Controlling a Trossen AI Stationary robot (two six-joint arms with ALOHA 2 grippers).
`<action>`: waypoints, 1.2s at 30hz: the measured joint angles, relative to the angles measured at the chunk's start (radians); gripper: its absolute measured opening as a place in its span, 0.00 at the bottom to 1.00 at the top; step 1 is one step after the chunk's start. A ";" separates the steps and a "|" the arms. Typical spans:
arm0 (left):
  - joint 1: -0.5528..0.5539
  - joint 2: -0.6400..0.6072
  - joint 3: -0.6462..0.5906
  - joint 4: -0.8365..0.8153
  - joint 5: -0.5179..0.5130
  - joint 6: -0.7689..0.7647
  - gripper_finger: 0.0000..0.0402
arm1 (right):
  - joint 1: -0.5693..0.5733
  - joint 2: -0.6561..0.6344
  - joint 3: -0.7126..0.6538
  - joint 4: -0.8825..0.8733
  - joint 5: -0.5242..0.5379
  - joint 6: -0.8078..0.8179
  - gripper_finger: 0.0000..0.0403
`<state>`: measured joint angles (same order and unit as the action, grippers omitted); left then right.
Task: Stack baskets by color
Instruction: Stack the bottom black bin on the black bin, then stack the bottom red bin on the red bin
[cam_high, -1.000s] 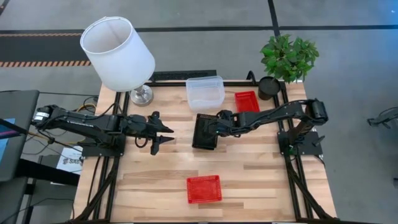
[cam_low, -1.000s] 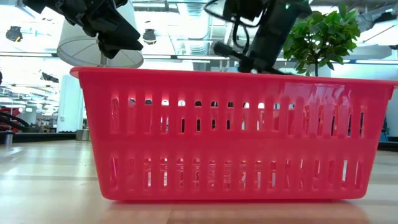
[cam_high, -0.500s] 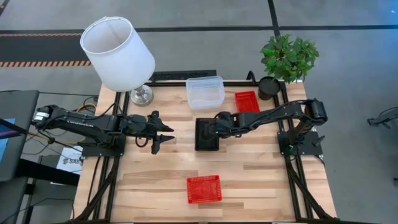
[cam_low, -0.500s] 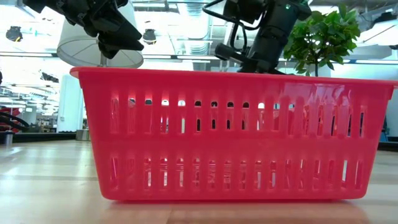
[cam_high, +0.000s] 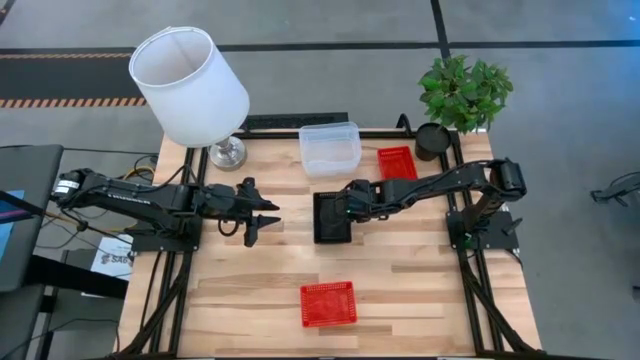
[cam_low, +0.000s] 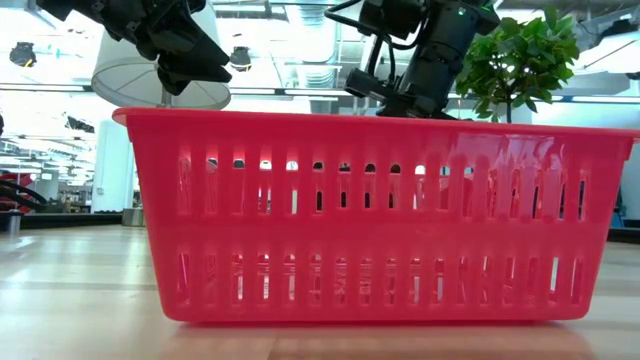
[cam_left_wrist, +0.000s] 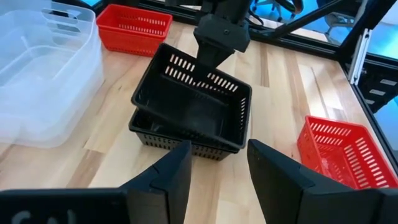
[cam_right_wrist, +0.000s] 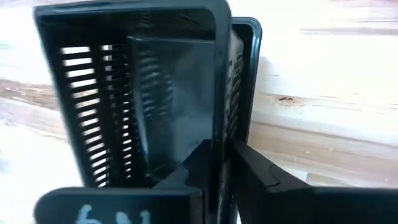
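Note:
Two black baskets (cam_high: 332, 218) stand mid-table. The upper one (cam_left_wrist: 193, 106) is nested slightly askew in the lower one (cam_left_wrist: 147, 129). My right gripper (cam_right_wrist: 222, 147) reaches down over the upper basket's long wall on the table's right side, open, one finger inside and one outside. My left gripper (cam_left_wrist: 217, 163) hovers open to the left of the black baskets, nothing between its fingers. The clear baskets (cam_high: 330, 148) rest on their bottoms at the far edge. One red basket (cam_high: 397, 162) stands beside them, and another red basket (cam_high: 328, 303) stands near the front. My right gripper has one finger (cam_right_wrist: 200, 163) inside the upper black basket and one (cam_right_wrist: 256, 167) outside, astride its right long wall (cam_right_wrist: 222, 93). It comes slanting down from the table's right. I cannot tell whether either finger touches the wall. The basket rests in the lower one.
A white lamp (cam_high: 190, 85) stands at the far left corner. A potted plant (cam_high: 462, 92) stands at the far right corner. The near red basket (cam_low: 375, 215) fills the low view. Bare wood lies between the black baskets and that red one.
The upper black basket has turned from askew to nearly in line with the one below and has settled into it. My right gripper has rolled with it while staying in place.

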<state>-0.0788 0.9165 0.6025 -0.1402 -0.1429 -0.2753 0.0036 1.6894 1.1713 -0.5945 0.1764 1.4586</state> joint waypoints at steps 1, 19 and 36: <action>0.000 0.000 0.000 0.000 0.000 -0.001 0.36 | 0.000 0.000 0.000 0.000 0.000 0.000 0.20; 0.000 0.000 0.000 0.000 -0.002 -0.019 0.36 | -0.004 -0.073 0.001 0.003 -0.003 -0.113 0.28; 0.000 0.000 0.000 0.003 0.005 -0.043 0.36 | 0.287 -0.129 0.001 0.396 -0.143 -0.684 0.28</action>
<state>-0.0791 0.9162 0.6025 -0.1376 -0.1383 -0.3184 0.2909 1.5605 1.1728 -0.1985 0.0339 0.7749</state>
